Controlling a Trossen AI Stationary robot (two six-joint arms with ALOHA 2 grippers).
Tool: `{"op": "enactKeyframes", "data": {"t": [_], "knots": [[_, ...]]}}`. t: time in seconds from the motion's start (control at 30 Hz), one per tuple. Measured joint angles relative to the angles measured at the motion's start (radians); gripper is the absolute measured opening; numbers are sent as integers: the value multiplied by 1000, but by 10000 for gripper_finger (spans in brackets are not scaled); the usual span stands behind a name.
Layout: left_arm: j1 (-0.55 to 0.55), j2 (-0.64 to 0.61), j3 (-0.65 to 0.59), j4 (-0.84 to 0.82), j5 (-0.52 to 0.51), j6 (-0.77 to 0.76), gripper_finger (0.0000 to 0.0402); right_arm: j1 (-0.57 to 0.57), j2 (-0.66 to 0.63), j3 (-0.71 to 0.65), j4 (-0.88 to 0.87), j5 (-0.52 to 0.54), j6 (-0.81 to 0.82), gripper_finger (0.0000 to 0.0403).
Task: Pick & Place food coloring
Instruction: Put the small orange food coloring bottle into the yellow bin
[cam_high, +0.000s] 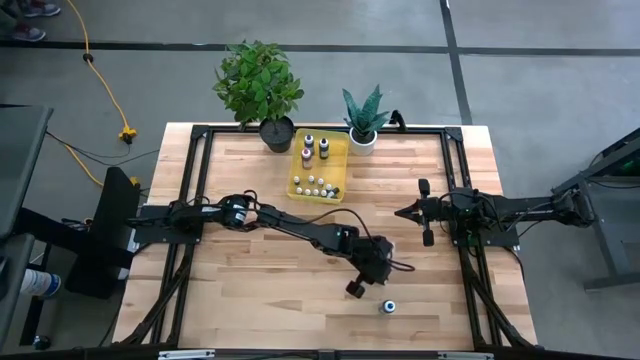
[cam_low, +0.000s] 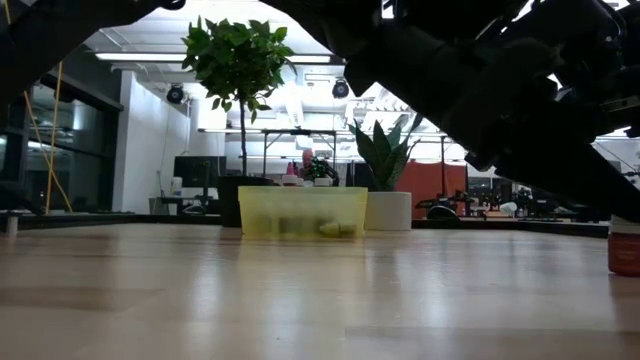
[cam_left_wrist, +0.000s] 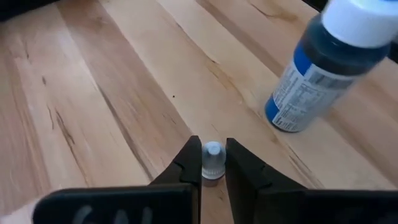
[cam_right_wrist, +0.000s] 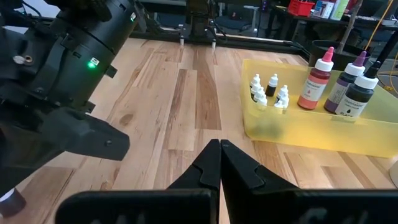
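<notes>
A tiny whitish bottle (cam_left_wrist: 212, 163) stands on the table's (cam_high: 250, 290) near-right part, pinched between the almost closed fingers of the left gripper (cam_left_wrist: 212, 171); a straight lift keeps it from slipping. The blue bottle (cam_left_wrist: 323, 71) stands just beside it, the near edge is close, and open boards lead to the yellow bin (cam_high: 318, 165), while the right gripper (cam_right_wrist: 220, 163) waits shut and empty at the right side

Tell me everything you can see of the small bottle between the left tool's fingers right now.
The small bottle is tiny, with a pale grey rounded cap and a whitish body, plastic by its look. It stands upright on the wooden table, squeezed between the left tool's dark fingers, which press both its sides. A larger blue bottle stands apart from it.
</notes>
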Motion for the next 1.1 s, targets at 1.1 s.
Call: {"op": "enactKeyframes", "data": {"t": [1.1], "knots": [[147, -279, -21, -513, -389, -901, 28, 0, 0, 0, 0, 0, 0, 0]]}}
